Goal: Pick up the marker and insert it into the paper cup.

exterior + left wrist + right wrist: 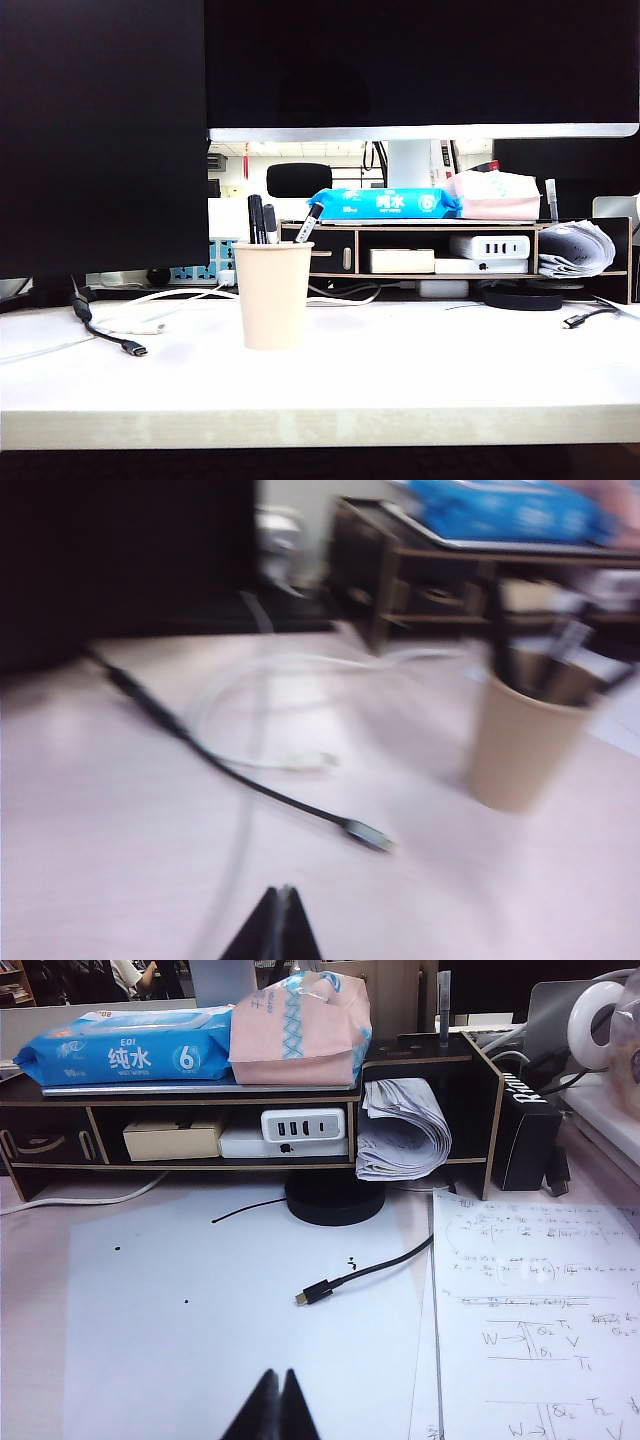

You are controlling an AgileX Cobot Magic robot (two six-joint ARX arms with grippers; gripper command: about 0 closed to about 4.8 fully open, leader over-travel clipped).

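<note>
The cream paper cup (272, 295) stands upright near the middle of the white desk, and it also shows blurred in the left wrist view (520, 745). Three pens stick up out of it. The all-black marker (255, 218) is the leftmost, upright against the rim, beside a grey-barrelled pen (270, 223) and a tilted pen with a white band (308, 222). Neither arm appears in the exterior view. My left gripper (284, 890) hangs shut and empty over bare desk, well short of the cup. My right gripper (277, 1372) is shut and empty above a white sheet.
A black USB-C cable (110, 335) and a white cable (150, 325) lie left of the cup. Behind stands a wooden shelf (450, 250) with blue wet wipes (385, 203) on top. A dark monitor (100, 130) fills the left. Handwritten papers (540, 1310) and another black cable (360, 1270) lie on the right.
</note>
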